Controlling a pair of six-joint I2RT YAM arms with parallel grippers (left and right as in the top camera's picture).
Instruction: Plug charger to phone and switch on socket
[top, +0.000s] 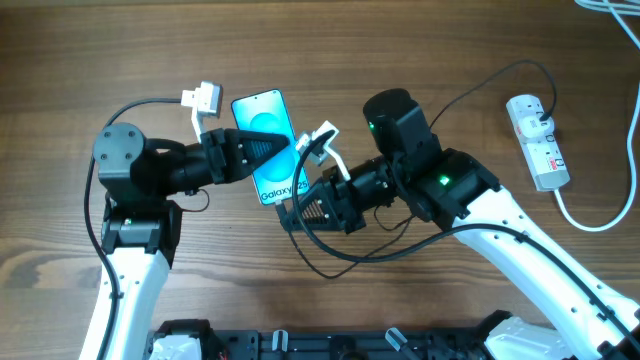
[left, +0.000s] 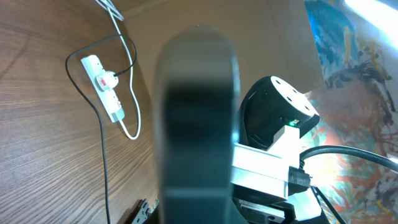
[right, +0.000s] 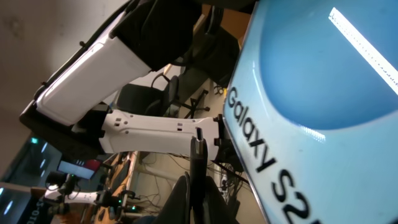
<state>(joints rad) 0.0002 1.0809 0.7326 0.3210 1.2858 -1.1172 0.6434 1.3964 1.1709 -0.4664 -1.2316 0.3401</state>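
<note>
Misalignment is the main risk. The left gripper (top: 268, 148) is clamped on the phone (top: 262, 118) and appears to hold it off the table (top: 430, 40) at centre, with the screen up and tilted. The right gripper (top: 300, 205) is pinched shut on the charger (top: 470, 85) just behind its connector (right: 198, 138). In the right wrist view the connector stands just beside the phone's near edge. The port is hidden, so I cannot tell whether the tip is lined up with it or part way in.

If the tip comes in skewed or off the slot, I judge it will scrape the edge or twist the phone in the left fingers, since the phone has nothing behind it. A thin cable held close to its end may also bend rather than drive in. The slack loops under the right arm. It could snag when that arm goes to the switch and tug the connector out.

No bins or trays are in view. The nearest thing to a holder is the socket (top: 540, 150), lying far right on the table, well apart from both grippers. One of its outlets holds the charger's white plug (top: 545, 125), and the other looks empty. Its switch positions are too small to read.
</note>
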